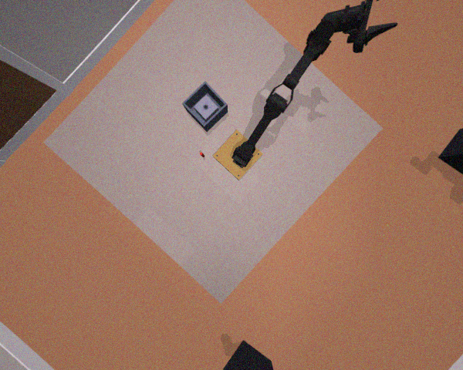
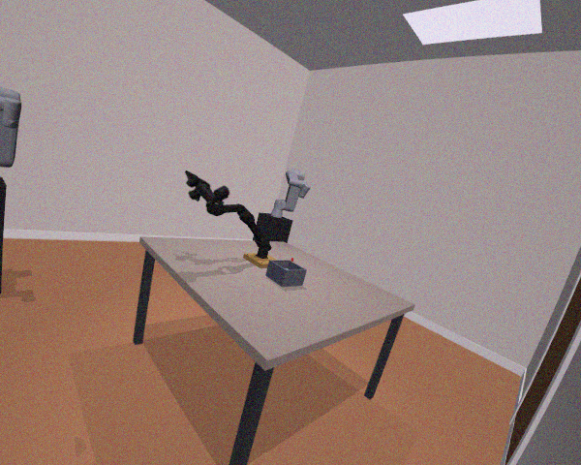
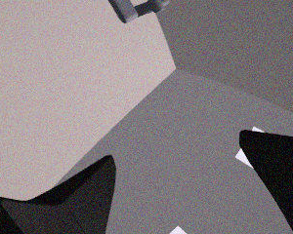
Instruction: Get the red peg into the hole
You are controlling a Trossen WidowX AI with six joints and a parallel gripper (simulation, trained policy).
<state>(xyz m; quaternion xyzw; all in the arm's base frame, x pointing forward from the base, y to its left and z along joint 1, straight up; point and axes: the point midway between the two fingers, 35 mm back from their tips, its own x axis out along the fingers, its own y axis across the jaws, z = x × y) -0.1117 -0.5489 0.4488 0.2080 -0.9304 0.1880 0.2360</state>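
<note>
The gripper point(image 1: 383, 21) point(image 2: 186, 181) point(image 3: 179, 151) is held aloft, wide open and unladen, well away from the red peg point(image 1: 201, 153) point(image 2: 292, 260) on the table point(image 1: 220, 239) point(image 2: 281, 320). The arm should be swung round clear of the box point(image 1: 197, 116) point(image 2: 286, 275), then lowered with the peg centred between the fingers.

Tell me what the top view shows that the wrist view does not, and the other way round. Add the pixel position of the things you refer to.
Only the top view: the red peg point(image 1: 201, 153), the open box point(image 1: 204, 124) point(image 2: 286, 275) with the holed plate point(image 1: 211, 109) at its bottom, and the yellow base plate point(image 1: 224, 154) point(image 2: 253, 259) under the arm.

Only the wrist view: a stretch of ceiling point(image 3: 186, 161) with bright light panels point(image 3: 243, 158).

Both: the robot's own gripper point(image 1: 377, 36) point(image 2: 186, 183) point(image 3: 179, 151), open, with nothing between its fingers in the wrist view.
</note>
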